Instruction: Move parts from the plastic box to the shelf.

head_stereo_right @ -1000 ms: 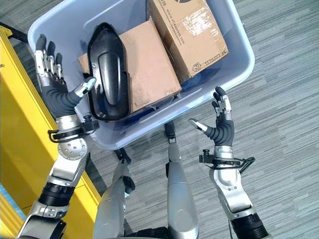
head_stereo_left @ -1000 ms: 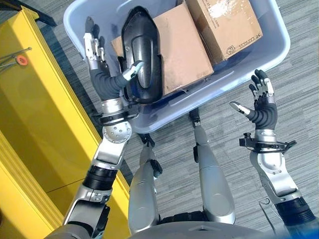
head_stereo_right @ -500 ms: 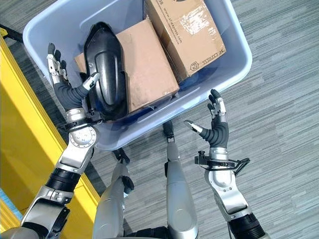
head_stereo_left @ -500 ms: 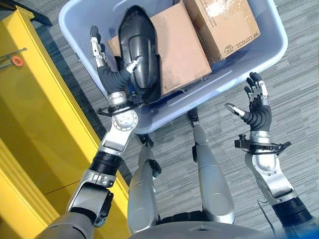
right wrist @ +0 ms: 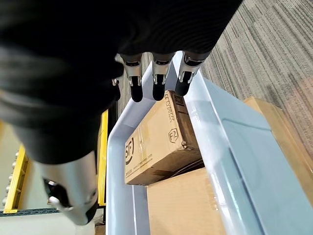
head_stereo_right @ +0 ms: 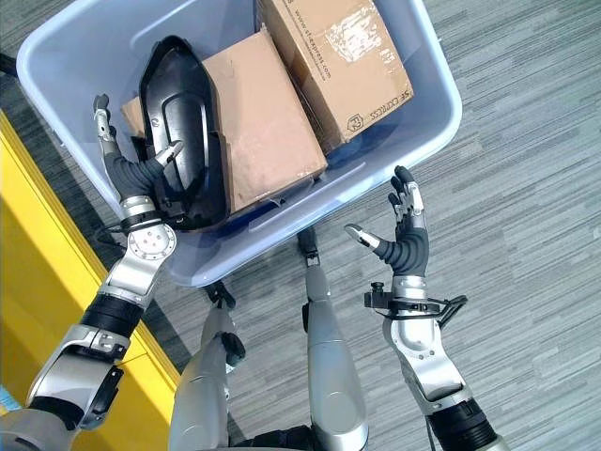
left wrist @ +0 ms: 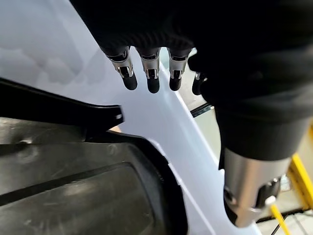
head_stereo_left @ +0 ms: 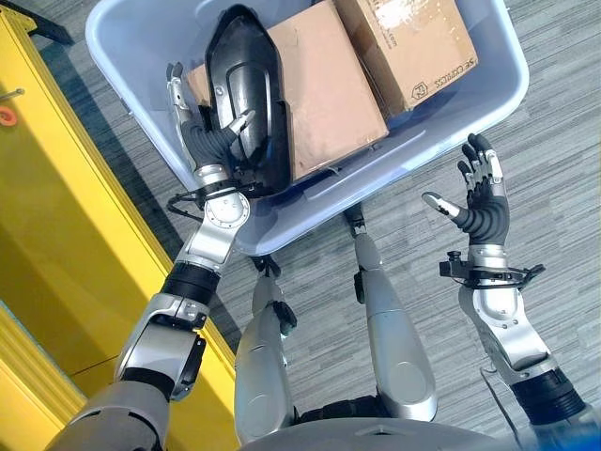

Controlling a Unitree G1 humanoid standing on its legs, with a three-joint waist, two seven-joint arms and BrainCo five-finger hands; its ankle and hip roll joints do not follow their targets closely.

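Observation:
The pale blue plastic box (head_stereo_left: 441, 117) stands on the carpet ahead of me. Inside it a black curved shell part (head_stereo_left: 242, 89) leans against a flat cardboard box (head_stereo_left: 329, 89), with a second cardboard box (head_stereo_left: 404, 42) beyond. My left hand (head_stereo_left: 202, 141) is inside the box, between its left wall and the black part, open; its fingers (left wrist: 146, 81) are straight along the wall (left wrist: 161, 122) and its thumb is clear above the part (left wrist: 73, 186). My right hand (head_stereo_left: 481, 207) hovers open outside the box's right front corner, holding nothing, its fingers (right wrist: 156, 85) pointing at the rim (right wrist: 215, 112).
The yellow shelf (head_stereo_left: 66, 235) runs along my left side, close to the box's left wall. Grey striped carpet (head_stereo_left: 554, 141) lies to the right of the box and around my right hand.
My left hand has dropped from the box's left rim down inside the box beside the black part. The right hand has hardly moved. The camera has shifted a little.

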